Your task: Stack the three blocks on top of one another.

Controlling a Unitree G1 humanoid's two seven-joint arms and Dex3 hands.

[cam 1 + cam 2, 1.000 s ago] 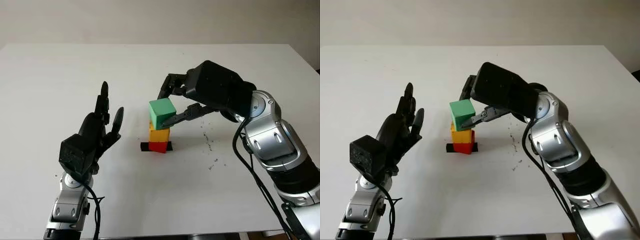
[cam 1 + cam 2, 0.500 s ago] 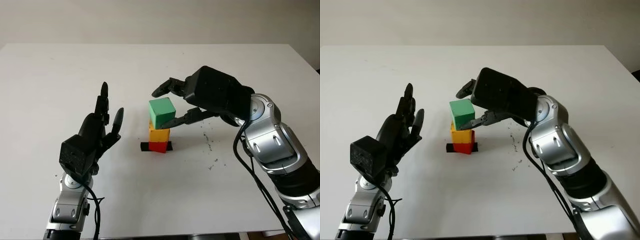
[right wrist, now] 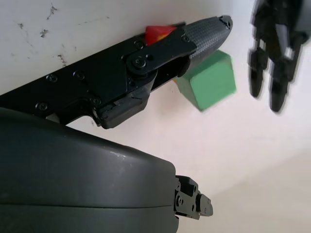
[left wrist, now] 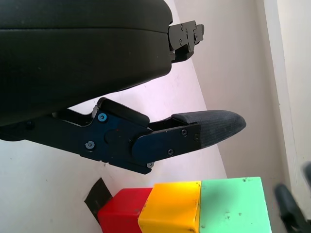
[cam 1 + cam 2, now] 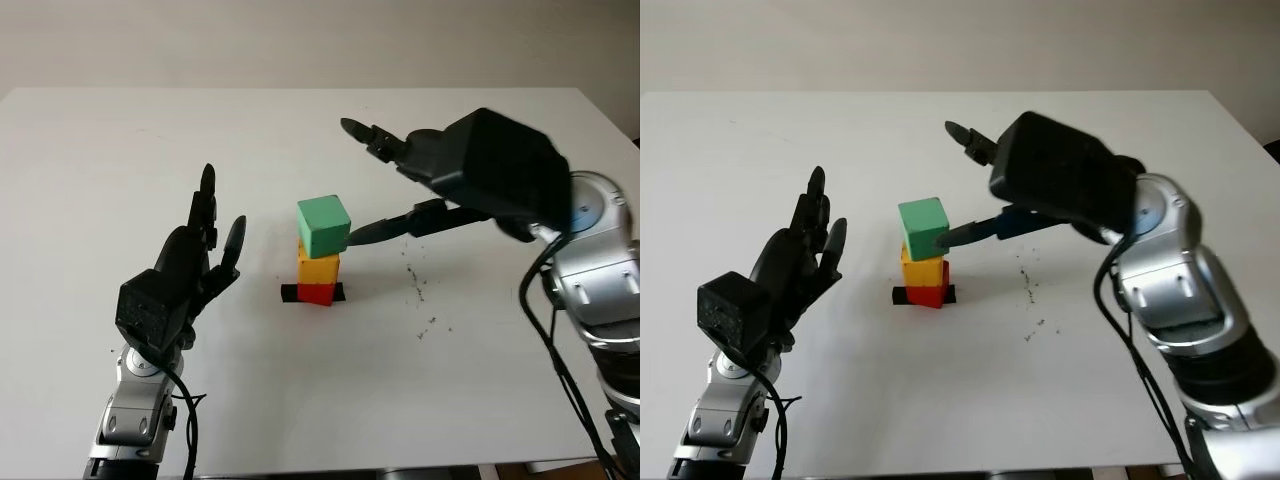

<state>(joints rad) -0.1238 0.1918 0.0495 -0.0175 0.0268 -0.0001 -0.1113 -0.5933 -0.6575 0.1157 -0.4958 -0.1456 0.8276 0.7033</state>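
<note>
Lab-like: bare white table (image 5: 120,150), plain wall (image 5: 200,40).

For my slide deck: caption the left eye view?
Right hand open beside a green block stacked on yellow and red.

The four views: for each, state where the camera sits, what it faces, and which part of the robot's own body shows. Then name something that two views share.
Left eye view: on the head, looking down at the white table; both arms show, left robot hand open, right robot hand open by the green block.
Right eye view: beside it, same scene, with the yellow block on the red block.
Left wrist view: at the left wrist, facing the stack; its fingers show.
Right wrist view: at the right wrist, facing the green block; its fingers show.
Shared: both wrist views show the green block.
</note>
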